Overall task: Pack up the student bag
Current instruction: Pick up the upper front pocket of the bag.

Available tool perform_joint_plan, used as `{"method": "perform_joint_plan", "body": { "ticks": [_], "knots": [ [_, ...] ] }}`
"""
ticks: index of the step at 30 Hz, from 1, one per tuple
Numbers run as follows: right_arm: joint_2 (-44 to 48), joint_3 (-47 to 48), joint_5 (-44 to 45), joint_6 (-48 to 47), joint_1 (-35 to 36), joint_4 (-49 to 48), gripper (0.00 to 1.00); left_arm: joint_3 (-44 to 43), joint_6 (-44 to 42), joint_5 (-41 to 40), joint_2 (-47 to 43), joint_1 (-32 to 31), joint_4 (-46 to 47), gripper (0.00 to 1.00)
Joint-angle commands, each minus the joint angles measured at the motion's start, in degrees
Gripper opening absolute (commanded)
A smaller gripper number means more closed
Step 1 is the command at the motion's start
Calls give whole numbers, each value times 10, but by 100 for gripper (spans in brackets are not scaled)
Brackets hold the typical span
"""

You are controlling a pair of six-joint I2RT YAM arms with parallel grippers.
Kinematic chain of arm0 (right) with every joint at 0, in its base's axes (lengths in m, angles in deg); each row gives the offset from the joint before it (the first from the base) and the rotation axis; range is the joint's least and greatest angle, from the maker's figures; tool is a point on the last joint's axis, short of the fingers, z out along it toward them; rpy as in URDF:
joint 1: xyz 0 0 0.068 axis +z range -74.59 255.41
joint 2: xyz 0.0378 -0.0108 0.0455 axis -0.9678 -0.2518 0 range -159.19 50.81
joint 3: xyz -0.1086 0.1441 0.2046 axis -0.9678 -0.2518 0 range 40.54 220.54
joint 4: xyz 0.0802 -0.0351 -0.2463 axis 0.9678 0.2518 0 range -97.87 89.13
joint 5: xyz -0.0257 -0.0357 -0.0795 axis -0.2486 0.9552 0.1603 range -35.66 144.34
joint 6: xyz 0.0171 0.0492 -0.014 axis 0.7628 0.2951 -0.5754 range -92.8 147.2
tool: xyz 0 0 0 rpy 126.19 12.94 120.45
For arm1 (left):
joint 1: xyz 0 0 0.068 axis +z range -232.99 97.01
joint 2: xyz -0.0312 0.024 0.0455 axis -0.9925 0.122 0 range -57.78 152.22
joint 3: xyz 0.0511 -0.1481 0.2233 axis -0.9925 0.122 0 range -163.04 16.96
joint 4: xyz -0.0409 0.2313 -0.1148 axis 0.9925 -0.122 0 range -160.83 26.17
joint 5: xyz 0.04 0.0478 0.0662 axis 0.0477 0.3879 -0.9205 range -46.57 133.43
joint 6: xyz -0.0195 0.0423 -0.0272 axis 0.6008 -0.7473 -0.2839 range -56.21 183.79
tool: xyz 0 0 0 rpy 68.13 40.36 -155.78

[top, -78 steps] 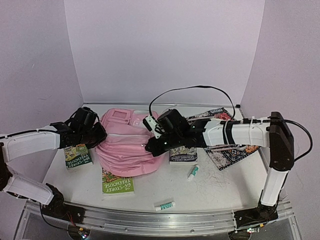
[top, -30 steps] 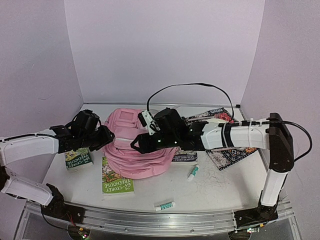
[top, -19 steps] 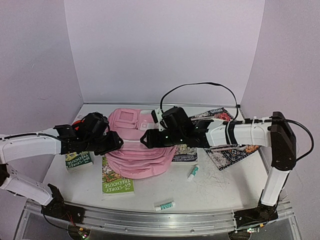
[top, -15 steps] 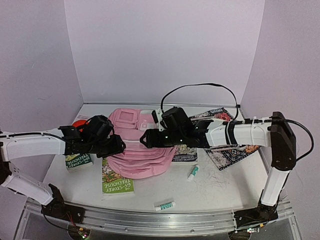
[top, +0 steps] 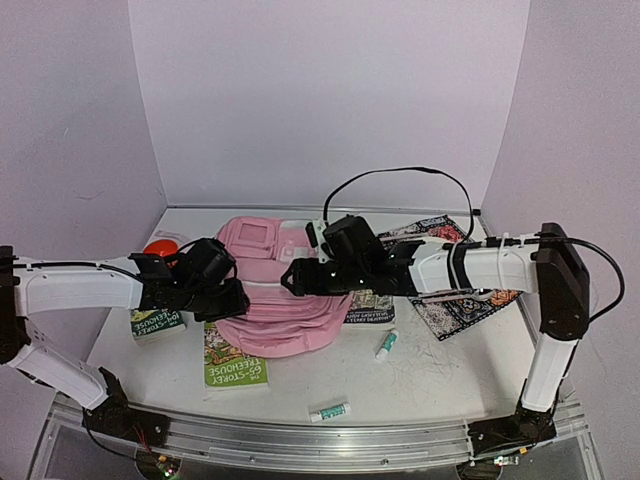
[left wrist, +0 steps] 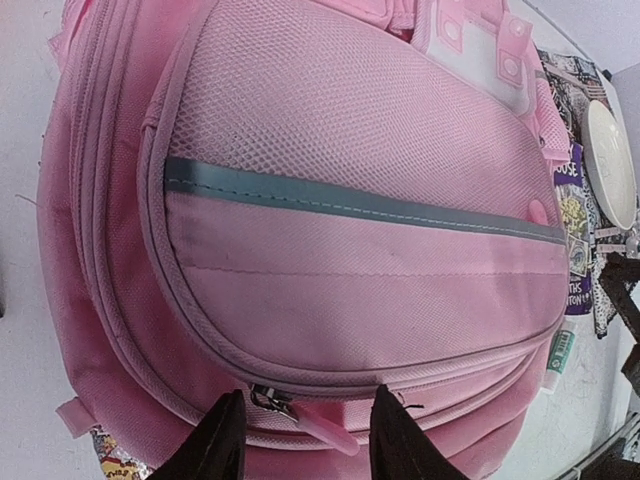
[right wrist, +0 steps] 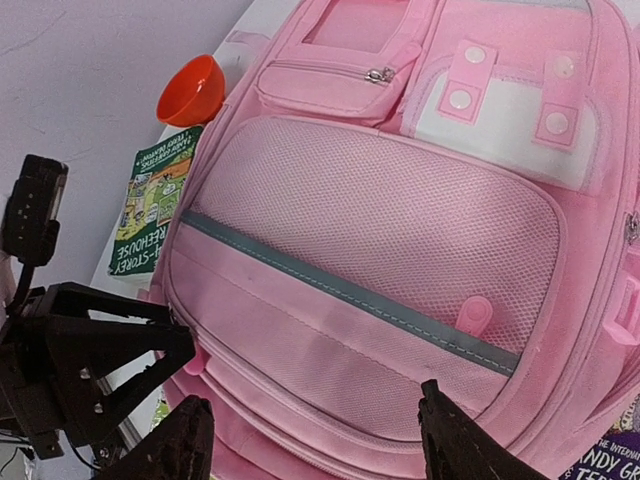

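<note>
The student bag [top: 275, 312] lies flat mid-table, a soft pink backpack with its front pockets facing up. My left gripper [top: 232, 300] is at the bag's near-left edge. In the left wrist view its gripper [left wrist: 305, 440] stands open, and its two fingers straddle a pink zip pull [left wrist: 322, 427] on the bag [left wrist: 350, 200] without touching it. My right gripper [top: 289, 278] hovers over the middle of the bag. Seen from the right wrist, that gripper [right wrist: 320, 440] is open wide above the mesh front pocket [right wrist: 400, 220] with nothing between its fingers.
Green books lie left of the bag [top: 155, 322] and in front of it [top: 235, 362]. A third book [top: 368, 312] and a patterned cover [top: 450, 300] sit under the right arm. Two glue sticks [top: 386, 343] [top: 330, 411] lie near the front. An orange bowl [top: 160, 247] stands at back left.
My left gripper has moved right, onto the bag's near edge at the zip pull. My right gripper has opened wider and drawn back slightly. The bag has settled flatter.
</note>
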Motion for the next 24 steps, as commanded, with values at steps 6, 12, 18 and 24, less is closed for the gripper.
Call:
{"method": "perform_joint_plan", "body": {
  "ticks": [6,12,18,24],
  "knots": [
    [-29,20,7,4,-2,5,72,-16,-21,-8,32,-3,-14,33],
    [-36,22,8,14,-4,5,72,-22,-32,-10,54,-3,-14,17],
    [-40,21,-2,34,-9,4,72,-35,-43,-7,39,-3,-26,5],
    [-52,18,-7,73,-19,7,72,-53,-61,-3,27,-3,-45,0]
  ]
}}
